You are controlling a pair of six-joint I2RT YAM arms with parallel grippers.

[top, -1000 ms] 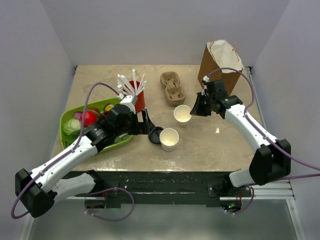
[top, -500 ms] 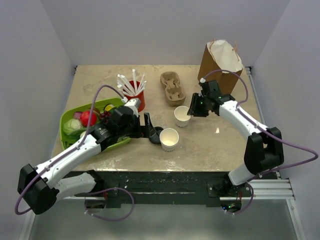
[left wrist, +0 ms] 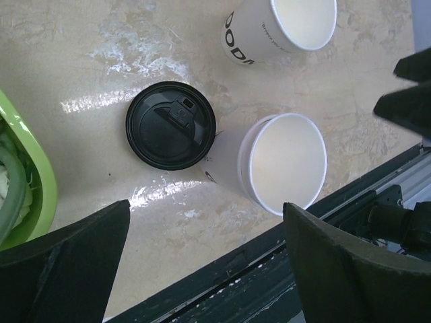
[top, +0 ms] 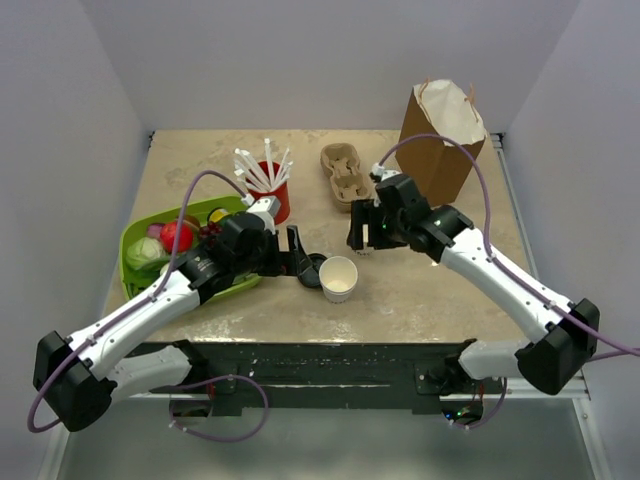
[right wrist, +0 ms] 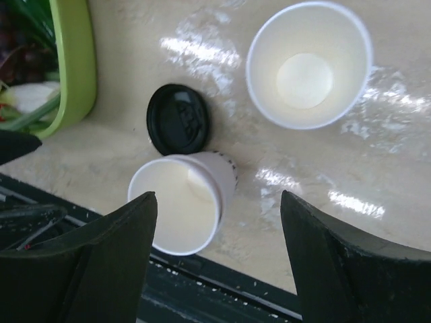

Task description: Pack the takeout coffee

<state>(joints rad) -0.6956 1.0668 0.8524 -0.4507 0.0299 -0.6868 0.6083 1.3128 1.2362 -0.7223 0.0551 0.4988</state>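
- At the far left of the desk (top: 440, 295) sits a green tray (left wrist: 37, 168) holding produce, partly hidden under the left arm.
- Behind the tray stands a red cup (top: 277, 200) filled with white sticks.
- The left tool (left wrist: 205, 208) hovers well above the near middle of the desk. Its fingers are spread as wide as they go and pinch nothing.
- A black lid (left wrist: 170, 125) lies flat and loose on the desk, below and between those fingers in the left wrist view.
- The near cup (left wrist: 286, 161) is white paper and stands upright and uncovered. It is just right of the lid and seems to touch it.
- A brown pulp cup carrier (top: 345, 177) rests farther back, apart from the cups.
- The far cup (right wrist: 308, 64) is also white, upright and uncovered, with dark print on its side. From above, the right arm hides most of it.
- Which cup is the takeout coffee cannot be told, since both stand open-topped.
- The right tool (right wrist: 217, 195) hangs above the far cup's spot, fingers spread apart and gripping nothing.
- A brown paper bag (top: 435, 150) stands open at the back right.
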